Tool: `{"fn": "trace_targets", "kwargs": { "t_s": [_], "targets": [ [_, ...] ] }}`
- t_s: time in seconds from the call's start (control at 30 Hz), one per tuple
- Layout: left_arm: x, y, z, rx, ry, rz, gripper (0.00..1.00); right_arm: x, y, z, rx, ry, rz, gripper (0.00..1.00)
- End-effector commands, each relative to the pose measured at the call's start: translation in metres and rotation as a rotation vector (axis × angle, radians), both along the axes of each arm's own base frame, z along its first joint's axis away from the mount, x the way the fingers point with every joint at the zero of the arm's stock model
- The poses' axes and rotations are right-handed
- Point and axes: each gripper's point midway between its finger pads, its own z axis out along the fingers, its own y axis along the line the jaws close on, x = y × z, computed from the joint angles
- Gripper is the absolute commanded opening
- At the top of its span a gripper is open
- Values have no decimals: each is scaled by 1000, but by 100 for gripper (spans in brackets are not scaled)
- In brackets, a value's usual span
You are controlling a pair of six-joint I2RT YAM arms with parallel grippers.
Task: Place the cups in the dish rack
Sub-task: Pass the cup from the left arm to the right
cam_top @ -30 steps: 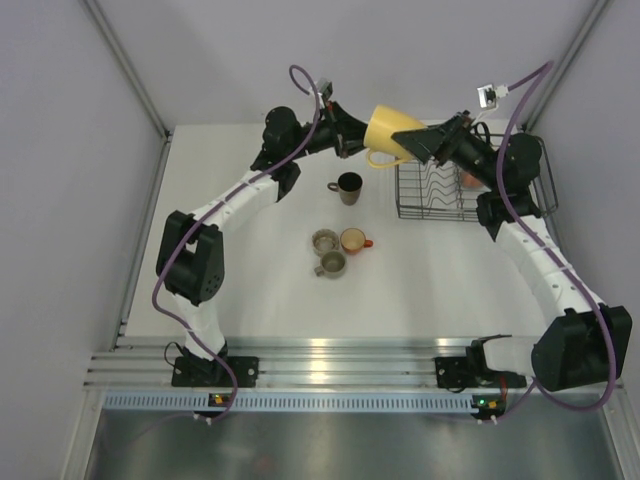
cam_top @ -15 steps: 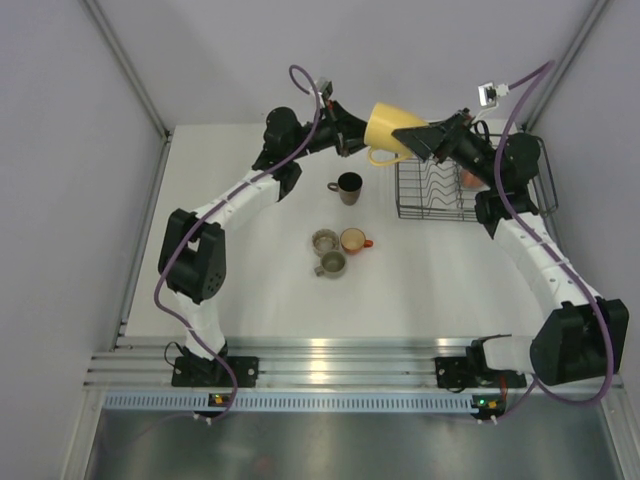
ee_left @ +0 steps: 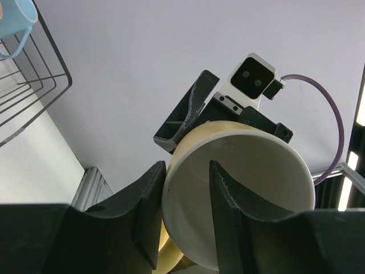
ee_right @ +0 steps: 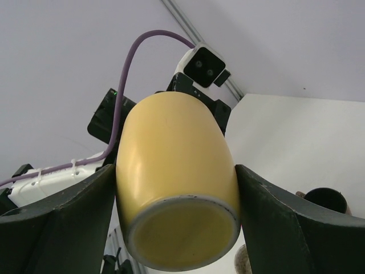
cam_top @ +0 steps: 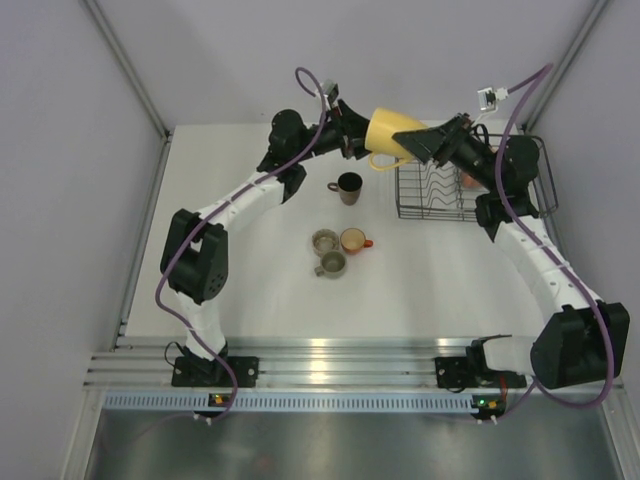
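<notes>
Top external: closest in, near grey-olive cup, then far grey-olive cup and orange cup, bunched mid-surface. Dark brown cup stands beyond. Further back, yellow cup lies tilted in the air, just left of dish rack. Right pincer clamps its body. Left pincer is partly spread, fingers astride the rim w/ slack. Light blue cup sits in rack.

arms: white links, black joints | cables: purple (looped)
</notes>
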Motion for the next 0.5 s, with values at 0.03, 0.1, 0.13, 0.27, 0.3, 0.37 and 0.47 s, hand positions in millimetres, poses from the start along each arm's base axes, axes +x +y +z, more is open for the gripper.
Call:
{"fn": "trace_targets", "kwargs": {
  "t_s": [0.03, 0.1, 0.13, 0.27, 0.3, 0.37, 0.47],
  "targets": [
    [-46, -2, 63, -128, -200, -75, 42, 2, -8, -6, -17, 17, -28, 0],
    [-45, -1, 62, -132, -203, -69, 44, 4, -11, -7, -19, 20, -32, 0],
    [-46, -1, 63, -134, -206, -68, 46, 5, -15, -6, -17, 18, -44, 0],
    [-41, 5, 60, -140, -196, -52, 47, 6, -26, -3, -17, 10, -67, 0],
    [-38, 8, 60, -138, -196, -41, 47, 7, -28, -4, -16, 11, -73, 0],
    [-36, 11, 58, -135, -196, -34, 47, 7, -35, -4, -16, 11, -90, 0],
    [-32, 13, 53, -127, -189, -24, 47, 8, -46, -3, -11, 9, -116, 0]
  ]
}}
